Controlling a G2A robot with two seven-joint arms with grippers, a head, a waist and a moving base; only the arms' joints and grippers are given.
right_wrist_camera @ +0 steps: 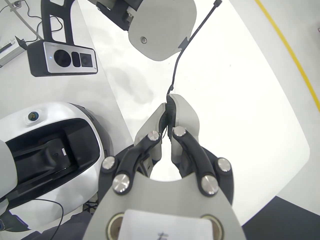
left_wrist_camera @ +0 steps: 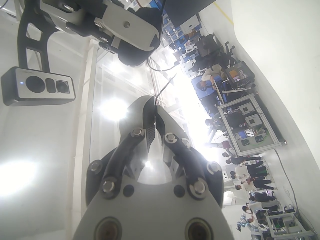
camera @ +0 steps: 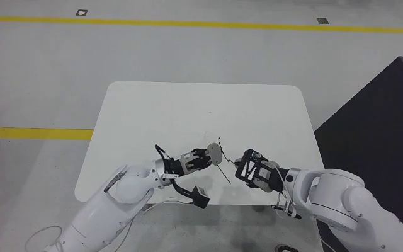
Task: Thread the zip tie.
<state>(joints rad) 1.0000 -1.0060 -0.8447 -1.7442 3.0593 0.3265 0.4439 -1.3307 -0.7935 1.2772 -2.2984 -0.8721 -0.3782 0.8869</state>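
A thin black zip tie (camera: pixel 224 174) hangs in the air over the front part of the white table (camera: pixel 189 107), held between both grippers. My left gripper (camera: pixel 218 156) is shut on it partway along; in the right wrist view the tie (right_wrist_camera: pixel 200 23) runs from its small square head, past the left gripper (right_wrist_camera: pixel 183 46), and down into my right gripper (right_wrist_camera: pixel 169 98), which is shut on the other end. In the left wrist view the left gripper (left_wrist_camera: pixel 155 102) pinches the strap (left_wrist_camera: pixel 166 86), with the right gripper (left_wrist_camera: pixel 150 48) close in front of it. The two grippers face each other, a short gap apart.
Both grippers hover near the table's front edge (camera: pixel 189 203). The left arm's wrist camera box (right_wrist_camera: pixel 62 59) hangs beside its gripper. A dark partition (camera: pixel 371 126) stands to the table's right. Yellow floor lines (camera: pixel 189 24) run behind the table.
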